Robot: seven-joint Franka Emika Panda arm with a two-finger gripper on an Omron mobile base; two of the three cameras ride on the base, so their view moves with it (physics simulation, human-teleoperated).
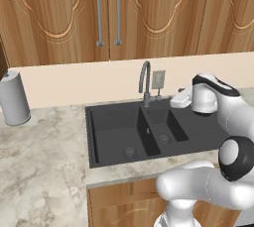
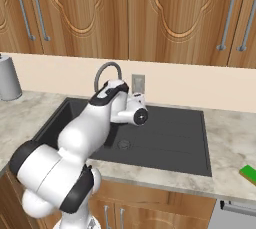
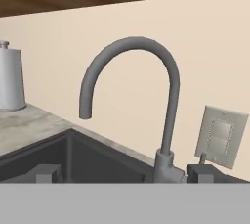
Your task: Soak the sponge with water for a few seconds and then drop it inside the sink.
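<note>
Grey faucet [image 3: 146, 76] fills my hand view over the sink [image 1: 114, 132]; my gripper [image 3: 124, 174] sits released, tips apart, sponge [image 2: 248, 173] well right on the counter [image 2: 230, 143].

No text, label, brand, number or sign can be read on anything here.

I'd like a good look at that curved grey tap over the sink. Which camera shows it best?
The hand view: the curved grey metal faucet is close and whole, from spout to base. The left base view shows it small but clear behind the dark grey sink. In the right base view the white arm hides its lower part.
</note>
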